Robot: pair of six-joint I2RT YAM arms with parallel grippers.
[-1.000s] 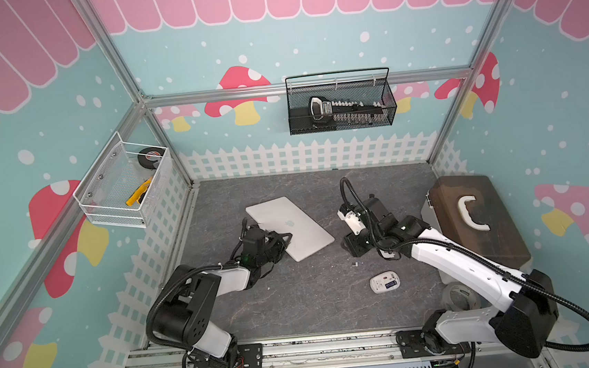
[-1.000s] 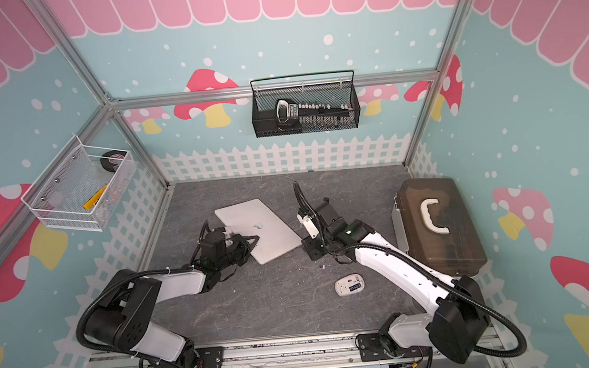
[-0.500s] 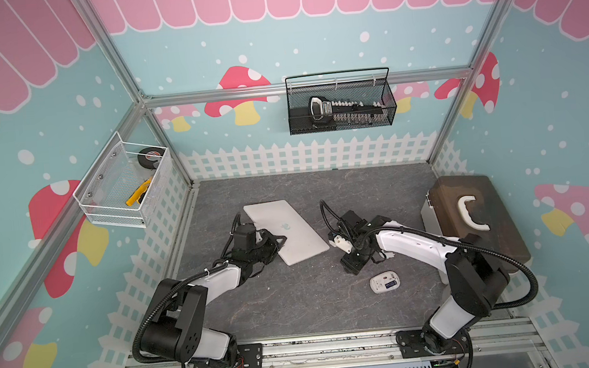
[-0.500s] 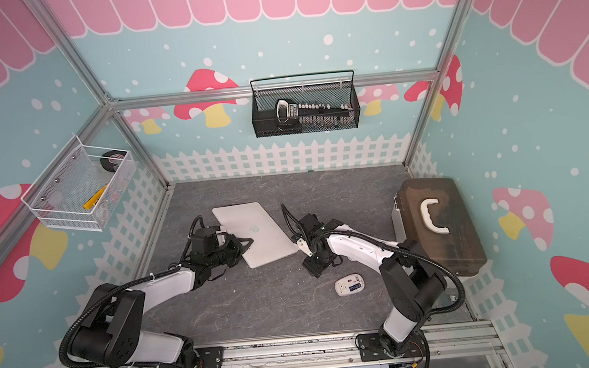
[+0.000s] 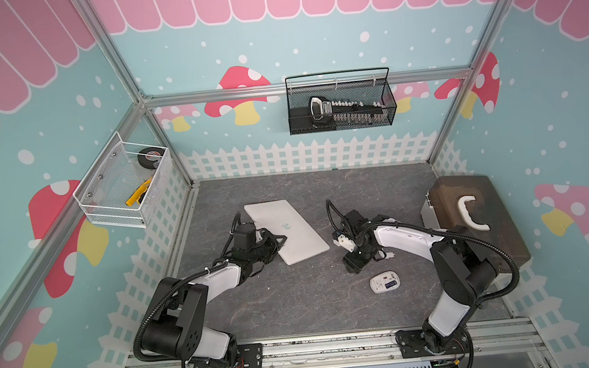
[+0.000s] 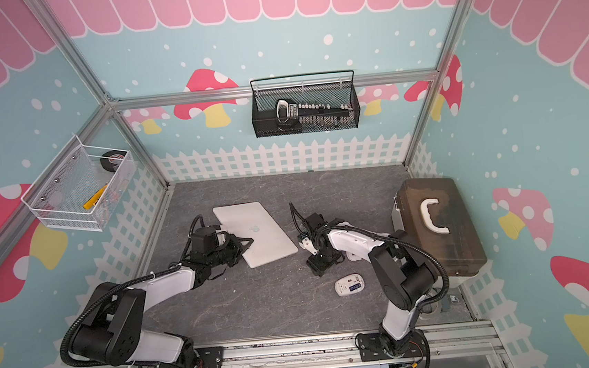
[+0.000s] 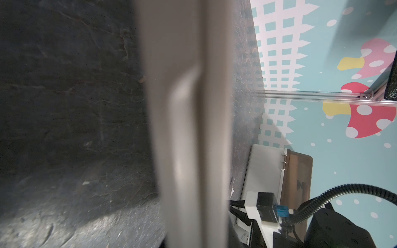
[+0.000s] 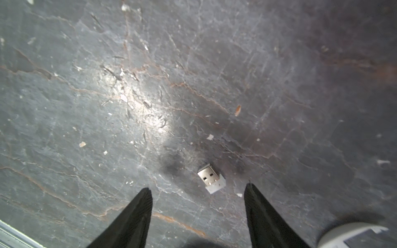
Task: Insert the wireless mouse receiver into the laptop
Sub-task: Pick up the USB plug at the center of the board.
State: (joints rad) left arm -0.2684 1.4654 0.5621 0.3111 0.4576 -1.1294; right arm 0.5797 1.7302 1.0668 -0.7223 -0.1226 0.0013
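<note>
Well, bare tabletop (image 8: 129, 85) surrounds the wireless mouse receiver (image 8: 211, 179); it lies flat just beyond the right gripper (image 8: 197, 187), between its spread fingertips; the left gripper (image 5: 280, 239), pressed together, sits at the laptop (image 5: 289, 225) edge.

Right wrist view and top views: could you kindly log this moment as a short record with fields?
item to insert: tiny whitish wireless mouse receiver, lying flat on the dark grey stone-patterned tabletop, not plugged in
right gripper: open, receiver in the gap, untouched
target: thin silver-grey laptop, lid closed
left gripper: shut, at the laptop's edge
nearby: white oval mouse, apart from the receiver
</note>
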